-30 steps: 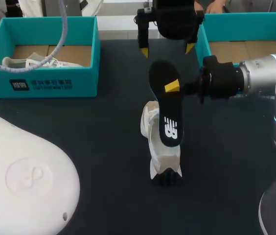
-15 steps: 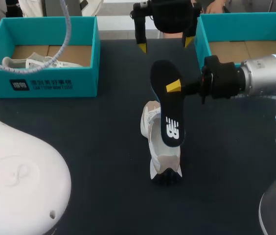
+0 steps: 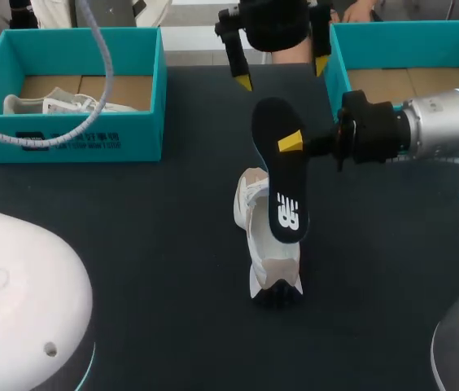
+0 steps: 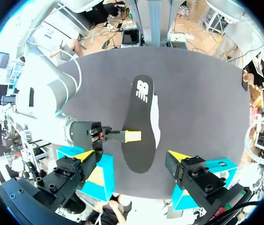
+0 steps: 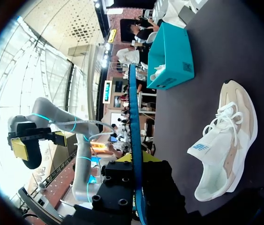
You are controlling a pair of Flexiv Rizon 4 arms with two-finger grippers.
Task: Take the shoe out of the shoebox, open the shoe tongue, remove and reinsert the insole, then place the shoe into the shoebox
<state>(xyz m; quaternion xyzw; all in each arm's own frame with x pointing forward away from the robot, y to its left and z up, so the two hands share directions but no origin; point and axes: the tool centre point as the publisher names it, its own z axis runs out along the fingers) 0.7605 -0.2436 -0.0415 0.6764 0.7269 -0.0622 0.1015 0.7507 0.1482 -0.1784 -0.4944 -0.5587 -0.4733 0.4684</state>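
Observation:
A black insole (image 3: 282,175) with a white logo hangs tilted above the table, and my right gripper (image 3: 290,143) is shut on its toe half from the right. Under it a white and beige shoe (image 3: 262,252) lies on the dark table. In the right wrist view the insole (image 5: 133,117) shows edge-on between that gripper's fingers (image 5: 136,165), with the shoe (image 5: 225,140) beside it. My left gripper (image 3: 280,72) hangs open behind the insole, holding nothing. Looking down, the left wrist view has the insole (image 4: 139,126) ahead of its spread yellow tips (image 4: 131,155).
A teal shoebox (image 3: 75,130) at the back left holds another white shoe (image 3: 46,104). A second teal shoebox (image 3: 335,65) at the back right shows only its cardboard floor. My left arm's white housing (image 3: 10,301) fills the near left corner, its cable (image 3: 99,57) looping over the left box.
My left gripper has drawn a little farther back from the insole, and the left arm's white housing has slid down and left. The right gripper and insole have barely moved.

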